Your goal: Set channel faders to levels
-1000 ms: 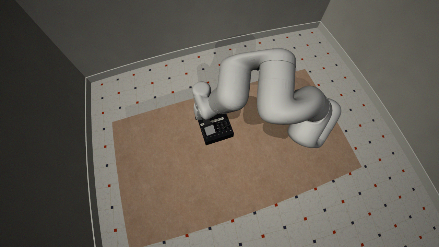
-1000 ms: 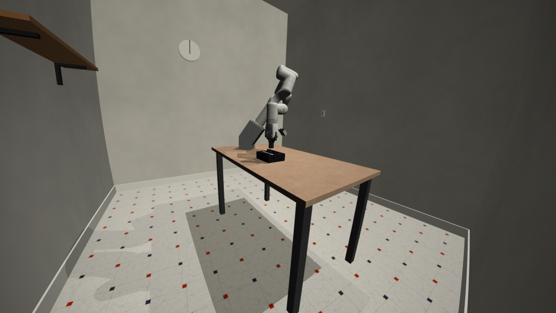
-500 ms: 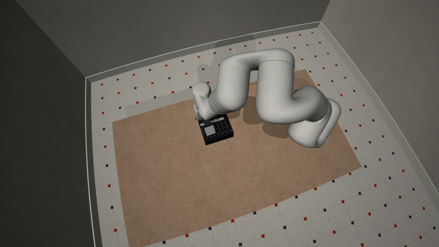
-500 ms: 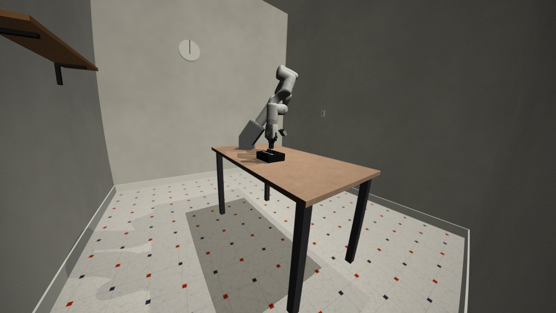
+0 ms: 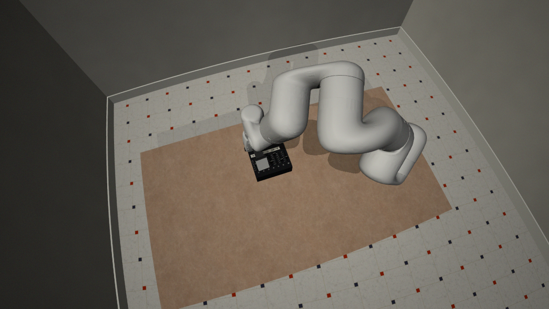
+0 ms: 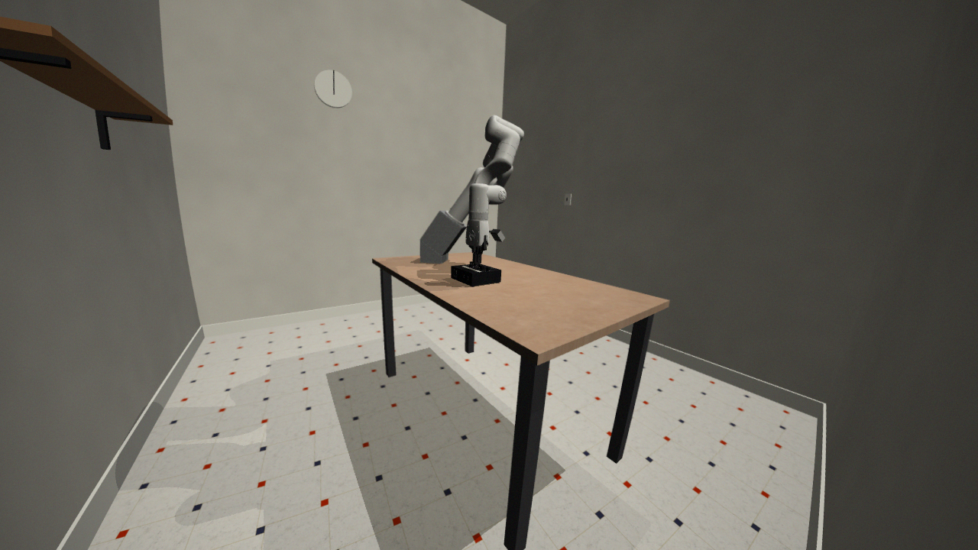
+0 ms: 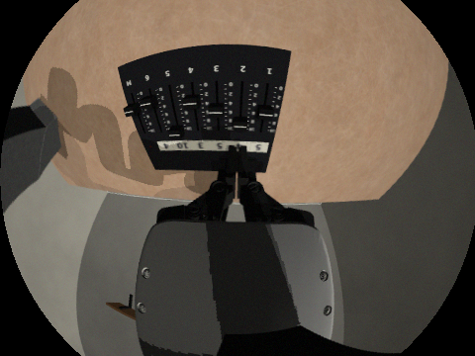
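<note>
The black lighting desk (image 5: pixel 271 164) stands on its feet on the brown table near the far edge; it also shows in the exterior view (image 6: pixel 475 274) and in the wrist view (image 7: pixel 206 106). Its row of faders (image 7: pixel 201 109) has caps at different heights, with a white tape strip (image 7: pixel 214 146) of written levels along the edge nearest me. My gripper (image 7: pixel 237 157) is shut with nothing between the fingers. Its tips hang just above the tape strip, in line with the fader marked 2 (image 7: pixel 240 123). In the top view the arm hides the gripper.
The arm's base (image 5: pixel 391 153) sits at the table's far right. It shows as a grey block (image 6: pixel 437 235) behind the desk in the exterior view. The table edge lies close behind the desk. A wall shelf (image 6: pixel 75 78) hangs at the far left.
</note>
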